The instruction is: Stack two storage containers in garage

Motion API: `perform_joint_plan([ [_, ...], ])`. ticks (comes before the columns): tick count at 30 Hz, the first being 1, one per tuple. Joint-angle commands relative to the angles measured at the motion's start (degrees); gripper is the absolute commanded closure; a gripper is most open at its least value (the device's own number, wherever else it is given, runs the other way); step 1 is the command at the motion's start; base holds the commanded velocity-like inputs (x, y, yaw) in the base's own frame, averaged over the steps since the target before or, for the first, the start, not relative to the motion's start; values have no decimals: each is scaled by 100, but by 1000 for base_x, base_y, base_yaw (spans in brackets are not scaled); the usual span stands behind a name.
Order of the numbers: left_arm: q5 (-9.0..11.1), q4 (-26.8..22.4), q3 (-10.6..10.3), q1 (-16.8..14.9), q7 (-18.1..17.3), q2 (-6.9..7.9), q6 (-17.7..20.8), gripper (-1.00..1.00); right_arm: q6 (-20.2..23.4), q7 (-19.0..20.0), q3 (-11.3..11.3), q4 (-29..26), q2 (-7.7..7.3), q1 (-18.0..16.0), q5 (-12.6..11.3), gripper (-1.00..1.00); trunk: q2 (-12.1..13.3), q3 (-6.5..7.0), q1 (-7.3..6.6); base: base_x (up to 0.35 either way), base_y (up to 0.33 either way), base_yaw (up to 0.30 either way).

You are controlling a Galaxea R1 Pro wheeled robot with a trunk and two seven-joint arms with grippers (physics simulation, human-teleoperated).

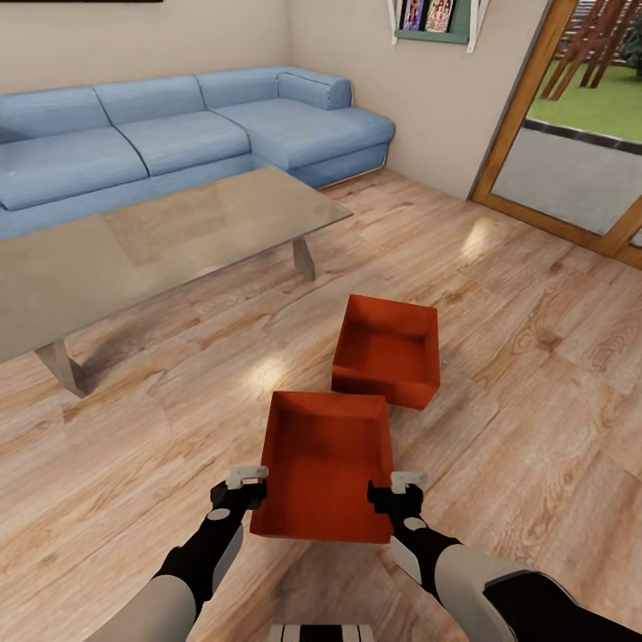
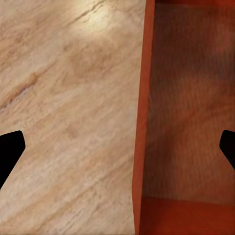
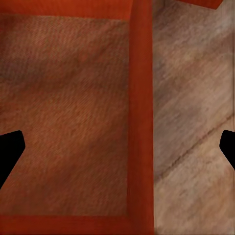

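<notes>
Two red-orange open-top storage containers rest on the living room's wood-plank floor. The nearer container lies between my arms, and the farther container sits just beyond it to the right. My left gripper is open over the nearer bin's left wall. In the left wrist view that wall runs between the fingers of the left gripper. My right gripper is open over the right wall. The right wrist view shows that wall passing between the two spread fingers of the right gripper.
A glass-topped coffee table stands to the left, with a blue sectional sofa behind it. A wood-framed glass door is at the far right. Open wood floor stretches to the right of the bins.
</notes>
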Motion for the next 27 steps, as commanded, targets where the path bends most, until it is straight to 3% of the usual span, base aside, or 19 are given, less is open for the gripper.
perform_joint_plan([
  [1,-58,-3,31,-1,2,-6,8,-100,-32,-6,26,17,-1,-7,-58,-100,-2,-3,-1,0,0,0],
  [18,-67,1,25,-1,1,-9,9,-100,-40,-4,-23,17,-7,-7,-57,-100,-2,-3,-1,0,0,0],
  [22,-66,7,27,-132,23,8,23,-100,-170,125,-25,-37,-137,48,-163,-100,-2,-3,-1,0,0,0],
  [27,-45,3,100,-105,42,38,10,-100,-199,45,-36,-19,-36,46,-85,-100,-2,-3,-1,0,0,0],
])
